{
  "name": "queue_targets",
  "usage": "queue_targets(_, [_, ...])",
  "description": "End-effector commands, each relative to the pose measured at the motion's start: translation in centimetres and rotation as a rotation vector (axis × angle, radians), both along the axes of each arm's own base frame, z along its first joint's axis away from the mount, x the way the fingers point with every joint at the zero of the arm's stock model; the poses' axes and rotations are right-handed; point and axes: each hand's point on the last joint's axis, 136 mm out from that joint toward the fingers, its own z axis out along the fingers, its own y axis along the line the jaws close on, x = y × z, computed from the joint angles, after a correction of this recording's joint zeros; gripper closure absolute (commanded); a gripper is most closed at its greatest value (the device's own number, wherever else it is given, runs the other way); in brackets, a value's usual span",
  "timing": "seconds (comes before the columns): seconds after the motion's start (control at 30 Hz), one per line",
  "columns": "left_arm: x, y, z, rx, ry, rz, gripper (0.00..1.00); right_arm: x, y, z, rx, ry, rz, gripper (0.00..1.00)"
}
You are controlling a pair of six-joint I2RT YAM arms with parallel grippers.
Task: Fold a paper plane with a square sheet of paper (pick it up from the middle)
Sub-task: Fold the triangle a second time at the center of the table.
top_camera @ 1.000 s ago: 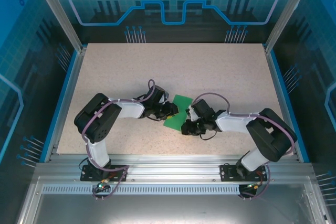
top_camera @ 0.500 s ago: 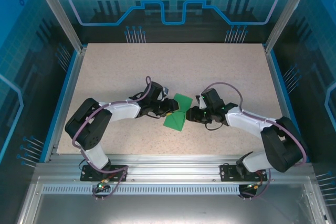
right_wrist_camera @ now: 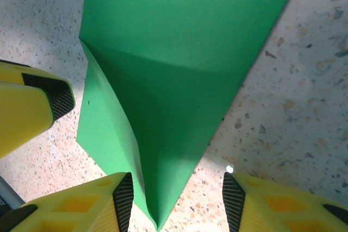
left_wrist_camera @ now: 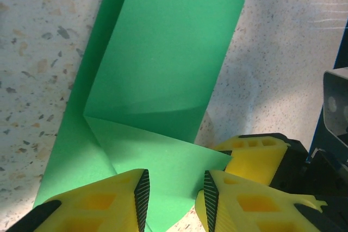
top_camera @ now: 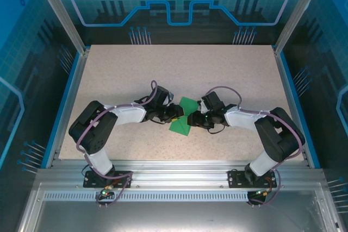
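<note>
"Where is the sheet of paper?"

"On the speckled table, about midway between left and right and in the near half, right between my two wrists. It's bright green and partly folded: one flap lies across the rest, with a crease beneath it."

"And your left claw?"

"Released. It reaches in from the left, its yellow fingers apart and the black pads facing each other. A corner of the flap lies in the gap between them — nothing pinches it."

"The right claw?"

"Partly open too, coming in from the right, low over the table. The paper narrows to a point between its fingers, nearer one pad than the other — whether that pad touches the paper I cannot tell. My two claws sit just beside each other at the sheet, and my right wrist's camera sees one left finger at its edge."
</note>
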Motion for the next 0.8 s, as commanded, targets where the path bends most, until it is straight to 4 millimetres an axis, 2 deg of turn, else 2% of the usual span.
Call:
queue_targets(0.0, [-0.1,-0.1,-0.6,0.018,0.016,-0.013,0.64,0.6,1.4,0.6,0.032,-0.009,0.016,0.51])
queue_targets(0.53, [-0.4,-0.2,-2.0,0.032,0.053,-0.022,0.65,1.0,2.1,-0.4,0.043,0.025,-0.015,0.57])
queue_targets(0.77, [-0.4,-0.1,-2.4,0.037,0.060,-0.020,0.65,1.2,1.5,-0.7,0.037,0.041,-0.089,0.56])
